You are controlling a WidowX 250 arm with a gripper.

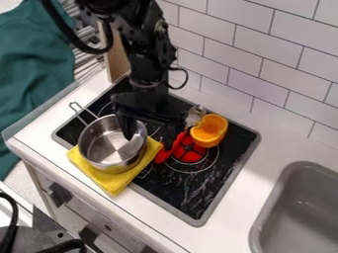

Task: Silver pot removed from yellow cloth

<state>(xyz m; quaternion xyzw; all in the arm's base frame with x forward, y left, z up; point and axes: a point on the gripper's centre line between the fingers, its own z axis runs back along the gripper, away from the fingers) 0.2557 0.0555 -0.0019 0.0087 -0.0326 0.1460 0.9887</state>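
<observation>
White tiles made up the wall [277,54] behind my work, and below it ran the pale tabletop [267,153]. Set into that was a black stovetop [182,197] with a grey border and thin ring markings. My black arm [147,54] came down from the top edge, and a dark teal fabric [33,74] draped the left side. At the lower right sat a grey sink [290,170], and a wooden board [115,52] stood upright beside my arm.

Next in size came the folded yellow cloth [113,183], lying partly over the stovetop's near left edge. The silver pot [99,138] rested on it, upright, its looped handle [78,109] pointing up and to the left, away from the sink. The cloth stuck out from under the pot on the near side and to the right.

My hand [150,134] hung over the pot's right side, spread wide and clenching nothing: one finger reached down over the inside of the pot, the other was outside it, near the red piece [190,152] on the stovetop. Just beside that was a rounded orange piece [210,129], and behind it a small greyish item [194,114], the least of the lot.
</observation>
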